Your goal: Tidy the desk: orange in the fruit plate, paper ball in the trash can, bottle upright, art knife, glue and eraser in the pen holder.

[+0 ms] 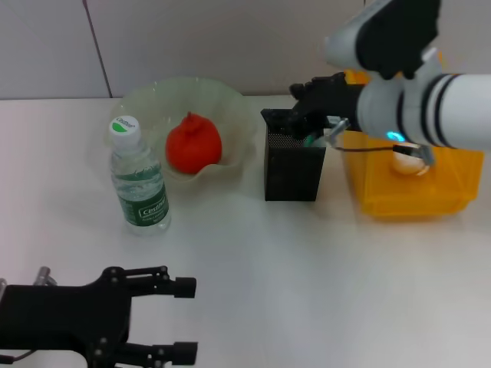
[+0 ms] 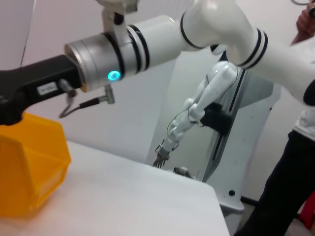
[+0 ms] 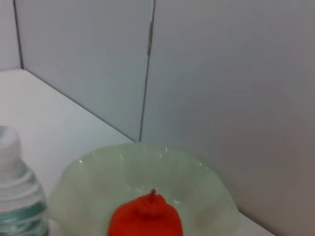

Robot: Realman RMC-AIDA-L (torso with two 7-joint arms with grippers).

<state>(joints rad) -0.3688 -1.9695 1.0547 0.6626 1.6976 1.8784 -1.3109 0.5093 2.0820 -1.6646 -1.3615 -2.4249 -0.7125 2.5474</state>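
Right gripper (image 1: 316, 115) poised over mesh pen holder (image 1: 291, 165), at 3 o'clock of orange (image 1: 193, 142) | grip state indiscernible | gripper should pull back from rim after release | left gripper (image 1: 184, 318) parked, jaws parted, empty.

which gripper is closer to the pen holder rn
Right. The right gripper is at the pen holder's open top, by its rim. The left gripper sits low at the table's near edge, well away from it.

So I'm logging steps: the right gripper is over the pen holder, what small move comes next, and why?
Depends on the grip, which I can't make out: if anything is still held, open to release it inside the rim, then pull back; if not, just pull back. The right gripper hangs at the rim of the pen holder; orange sits in fruit plate, bottle stands upright.
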